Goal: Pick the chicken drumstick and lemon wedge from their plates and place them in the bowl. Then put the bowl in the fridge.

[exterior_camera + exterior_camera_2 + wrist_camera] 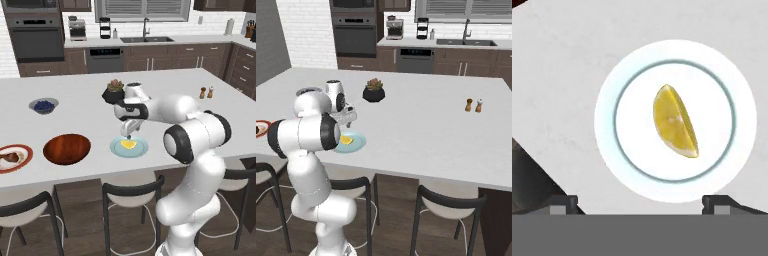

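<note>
The arm's two-finger gripper (639,201), jaws spread wide, hovers above the small yellow lemon wedge (674,121) on the pale-blue round plate (607,125); it should descend straddling the wedge's narrow width.

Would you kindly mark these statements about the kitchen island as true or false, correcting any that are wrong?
1. The lemon wedge lies on the light-blue plate. True.
2. The gripper is shut on the lemon wedge. False: it is open and hangs above the wedge without touching it.
3. The wooden bowl already holds the chicken drumstick. False: the bowl is empty and the drumstick lies on the red-rimmed plate.
4. The wooden bowl sits between the two plates in the left base view. True.
5. The blueberry bowl stands on the light-blue plate. False: it stands apart on the counter, farther back.
</note>
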{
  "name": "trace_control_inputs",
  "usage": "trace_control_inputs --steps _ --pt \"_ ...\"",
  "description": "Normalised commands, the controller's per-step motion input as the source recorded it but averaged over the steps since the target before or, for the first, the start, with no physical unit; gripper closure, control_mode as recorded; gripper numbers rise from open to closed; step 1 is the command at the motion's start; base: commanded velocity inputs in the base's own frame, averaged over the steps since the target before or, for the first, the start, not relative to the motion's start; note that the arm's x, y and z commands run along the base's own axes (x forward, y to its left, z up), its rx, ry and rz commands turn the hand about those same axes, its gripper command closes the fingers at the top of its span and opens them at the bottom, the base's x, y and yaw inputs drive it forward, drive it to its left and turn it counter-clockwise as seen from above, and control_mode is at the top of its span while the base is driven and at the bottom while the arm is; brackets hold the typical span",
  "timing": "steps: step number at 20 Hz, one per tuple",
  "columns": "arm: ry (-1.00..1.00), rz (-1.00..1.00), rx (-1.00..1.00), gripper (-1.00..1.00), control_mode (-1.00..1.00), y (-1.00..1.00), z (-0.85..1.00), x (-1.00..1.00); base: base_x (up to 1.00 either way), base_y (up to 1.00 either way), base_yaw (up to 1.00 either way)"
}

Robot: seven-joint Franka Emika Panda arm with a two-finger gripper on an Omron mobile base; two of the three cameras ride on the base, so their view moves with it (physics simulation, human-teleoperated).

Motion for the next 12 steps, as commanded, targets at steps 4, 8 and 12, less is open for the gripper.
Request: trace_control_inputs --steps 4,8,12 --pt "0.32 0.12 0.00 -1.00 -1.00 -0.01 -0.49 0.86 0.00 0.00 0.00" --pt "0.11 0.08 0.00 -1.00 -1.00 0.05 -0.50 0.55 0.00 0.00 0.00" --pt "-0.03 0.02 -0.01 -1.00 -1.00 0.09 -0.60 0.35 0.00 0.00 0.00"
